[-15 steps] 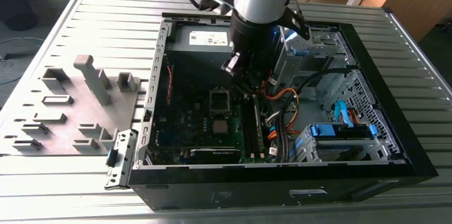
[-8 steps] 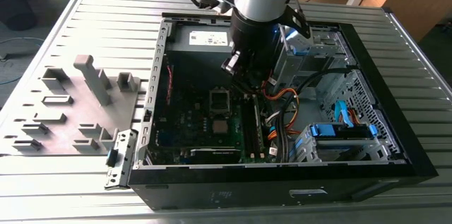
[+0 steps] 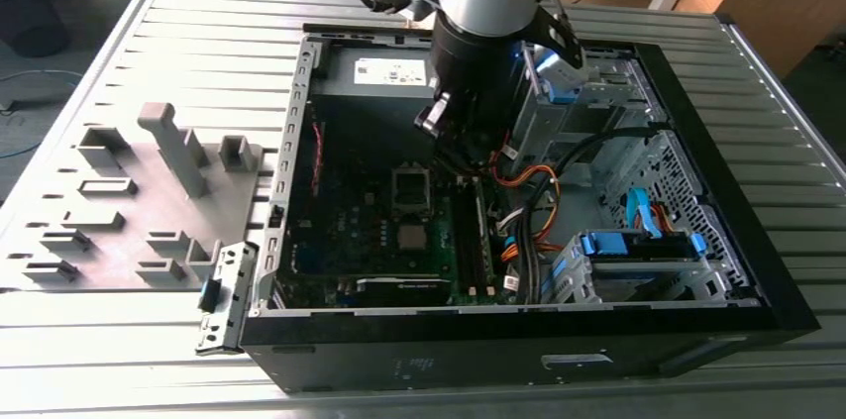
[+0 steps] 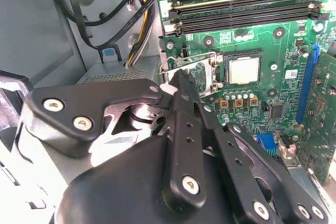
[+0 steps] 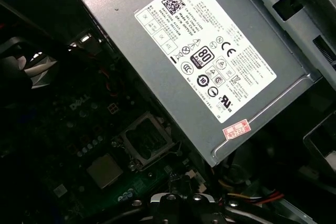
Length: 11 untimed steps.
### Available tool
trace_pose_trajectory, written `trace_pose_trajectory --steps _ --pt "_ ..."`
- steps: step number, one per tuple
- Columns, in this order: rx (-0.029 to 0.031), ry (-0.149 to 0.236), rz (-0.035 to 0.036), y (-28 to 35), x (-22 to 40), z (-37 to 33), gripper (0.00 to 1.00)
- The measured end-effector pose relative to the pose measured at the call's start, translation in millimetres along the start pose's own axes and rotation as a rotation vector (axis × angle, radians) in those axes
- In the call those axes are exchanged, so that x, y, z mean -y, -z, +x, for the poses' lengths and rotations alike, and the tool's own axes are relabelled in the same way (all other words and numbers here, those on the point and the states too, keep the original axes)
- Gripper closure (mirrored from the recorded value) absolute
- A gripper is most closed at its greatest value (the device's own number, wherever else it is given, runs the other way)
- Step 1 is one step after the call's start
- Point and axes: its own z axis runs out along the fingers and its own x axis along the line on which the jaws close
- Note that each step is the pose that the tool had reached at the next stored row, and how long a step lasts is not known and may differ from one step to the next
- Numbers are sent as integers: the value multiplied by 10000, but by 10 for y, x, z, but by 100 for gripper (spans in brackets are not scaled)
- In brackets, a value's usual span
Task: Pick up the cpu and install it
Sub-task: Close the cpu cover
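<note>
The cpu [image 4: 244, 70] lies flat on the motherboard [image 4: 273, 124]; I judge it light, stiff and delicate, best taken by opposite edges. My gripper [image 4: 178, 80], near it, is pinched together and empty.

Cables [image 4: 142, 22] and power supply [image 5: 131, 59] crowd the end effector [image 4: 170, 85].

In the exterior view the arm [image 3: 492, 3] is cut off by the top edge & hides the power supply [image 3: 376, 70] end twd the exterior view's right. In the second wrist view the gripper [image 4: 177, 80] covers much of the motherboard [image 4: 286, 98] & a corner of the socket frame [image 4: 202, 74].
</note>
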Motion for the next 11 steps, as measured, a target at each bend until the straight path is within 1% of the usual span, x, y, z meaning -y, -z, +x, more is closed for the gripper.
trace_pose_trajectory --steps 11 --pt "0 0 0 49 -3 -3 89"
